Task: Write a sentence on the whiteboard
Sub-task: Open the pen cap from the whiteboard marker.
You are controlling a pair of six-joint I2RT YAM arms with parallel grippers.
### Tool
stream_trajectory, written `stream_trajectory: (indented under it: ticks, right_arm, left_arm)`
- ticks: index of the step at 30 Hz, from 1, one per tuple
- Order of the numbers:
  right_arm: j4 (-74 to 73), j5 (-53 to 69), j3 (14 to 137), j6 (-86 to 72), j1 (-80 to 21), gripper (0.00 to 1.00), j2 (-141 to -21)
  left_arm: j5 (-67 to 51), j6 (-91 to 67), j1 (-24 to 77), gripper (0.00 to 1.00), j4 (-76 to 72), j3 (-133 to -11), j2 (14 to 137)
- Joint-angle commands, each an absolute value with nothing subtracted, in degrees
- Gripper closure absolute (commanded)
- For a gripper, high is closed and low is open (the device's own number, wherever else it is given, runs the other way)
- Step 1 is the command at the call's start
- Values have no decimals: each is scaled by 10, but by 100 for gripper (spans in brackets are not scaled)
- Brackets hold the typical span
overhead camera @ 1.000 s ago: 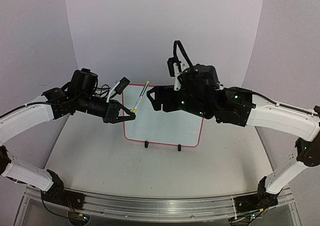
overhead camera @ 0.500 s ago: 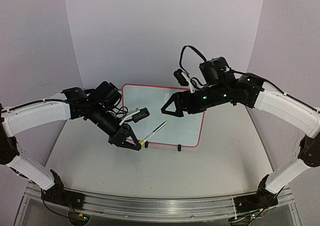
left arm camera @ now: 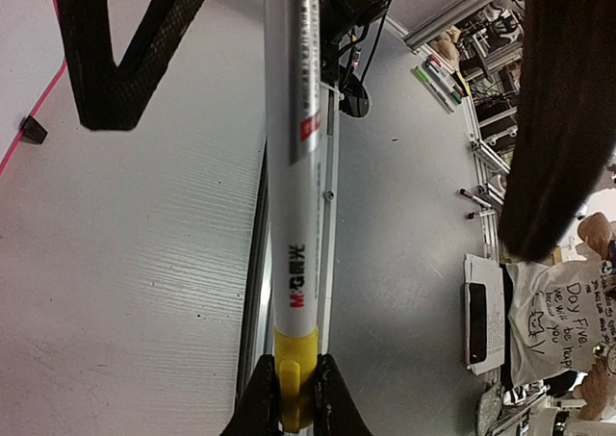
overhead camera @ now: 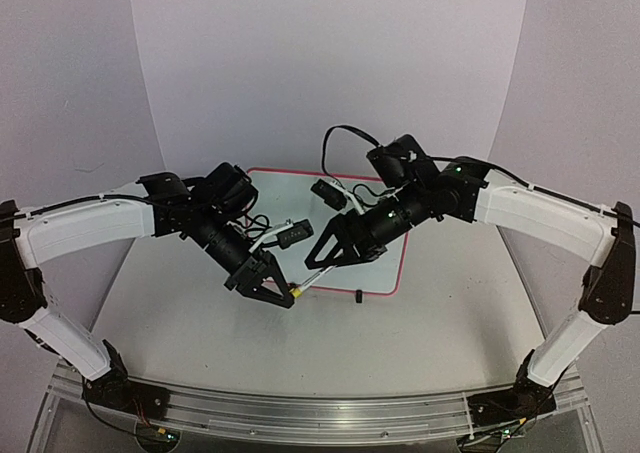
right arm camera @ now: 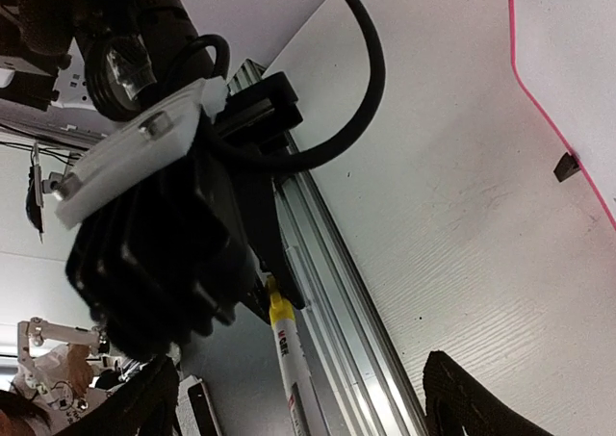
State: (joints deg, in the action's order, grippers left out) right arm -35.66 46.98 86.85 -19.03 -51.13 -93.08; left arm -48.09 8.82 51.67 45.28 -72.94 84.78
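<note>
The whiteboard (overhead camera: 385, 265), white with a red-pink frame and black clip feet, lies at the table's middle, largely hidden by both arms. No sentence shows on its visible parts. My left gripper (overhead camera: 288, 295) is shut on the yellow end of a white marker (overhead camera: 312, 278), in front of the board's near edge. In the left wrist view the marker (left arm camera: 294, 215) runs up from my gripper (left arm camera: 294, 386). My right gripper (overhead camera: 328, 261) is open, its jaws on either side of the marker's free end, apart from it. In the right wrist view the marker (right arm camera: 292, 364) lies between the spread fingers (right arm camera: 472, 397).
An aluminium rail (overhead camera: 300, 413) runs along the table's near edge, just below the marker in the wrist views. The board's corner (right arm camera: 577, 61) and a clip foot (right arm camera: 568, 165) lie to the right. Purple backdrop walls enclose the back and sides.
My left gripper carried the marker from the board's top left down to its near edge. My right gripper came down and left from above the board, now straddling the marker's free end.
</note>
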Motion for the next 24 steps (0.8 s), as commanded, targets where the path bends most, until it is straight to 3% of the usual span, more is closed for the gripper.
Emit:
stream_trajectory:
  ticks: [1,9,24]
  right_arm:
    - [-357,543,876,-178,-512,24,-950]
    - [-356,566,874,-172,-513,35,-968]
    - [-357,590,869,-164,-521,47,-979]
  left_arm:
    - [-508,121,522,100,482,-774,865]
    - [-509,127,527,100,489,-777,879]
    - [-503,136,528,100,502,-793,895]
